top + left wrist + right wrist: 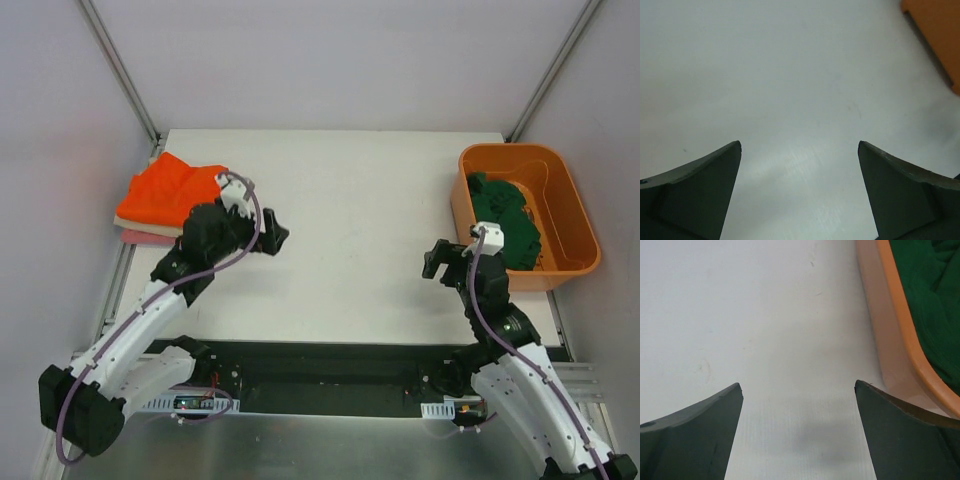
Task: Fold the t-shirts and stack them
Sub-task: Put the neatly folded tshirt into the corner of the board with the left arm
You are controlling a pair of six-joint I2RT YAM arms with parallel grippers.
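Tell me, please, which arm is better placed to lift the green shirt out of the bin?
The right, probably. Its jaws stand open just beside the bin that holds the green shirt; the left jaws, also open, are far off by the folded stack.

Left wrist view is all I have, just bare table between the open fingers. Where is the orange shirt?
Observer: The orange t-shirt lies at the table's far left edge, on top of a beige shirt and a pink shirt, to the left of the left gripper.
Operator: Any shirts not stacked?
Observer: A dark green shirt sits crumpled in the orange bin at the right.
Operator: And the right arm?
Observer: The right gripper is open and empty, over bare table beside the bin.
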